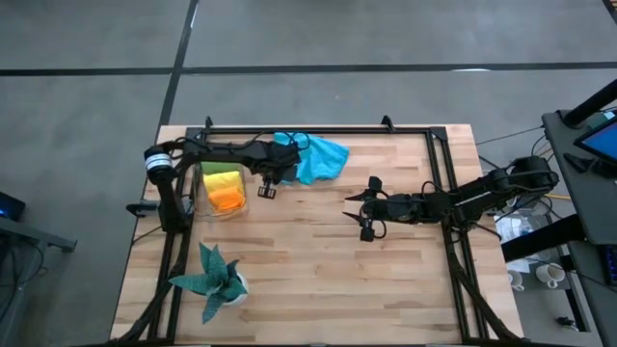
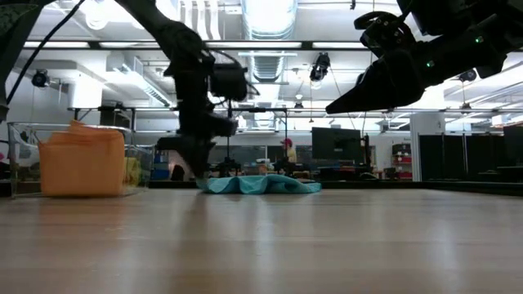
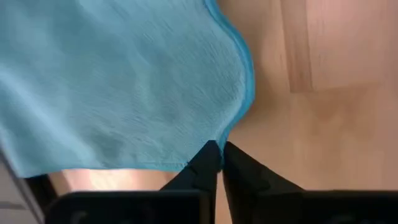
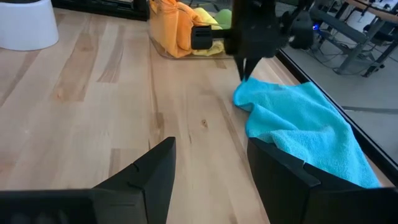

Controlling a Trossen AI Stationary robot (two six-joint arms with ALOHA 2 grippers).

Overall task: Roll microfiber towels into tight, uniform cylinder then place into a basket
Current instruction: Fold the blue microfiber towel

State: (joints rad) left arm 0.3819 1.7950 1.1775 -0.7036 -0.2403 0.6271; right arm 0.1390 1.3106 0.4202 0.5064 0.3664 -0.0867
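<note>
The plant (image 1: 212, 280) stands at the near edge of the table (image 1: 318, 280). Further in, the right gripper (image 1: 359, 209) hangs over bare wood mid-table, its fingers spread and holding nothing. Beyond it on the left, the clear basket (image 1: 204, 204) holds the orange towel (image 1: 228, 198), the yellow one (image 1: 224, 180) and the green one (image 1: 216, 168). Just beside the basket, the left gripper (image 3: 219, 163) has its fingers pinched together on the edge of the blue towel (image 1: 318, 159), which lies crumpled near the far rail.
</note>
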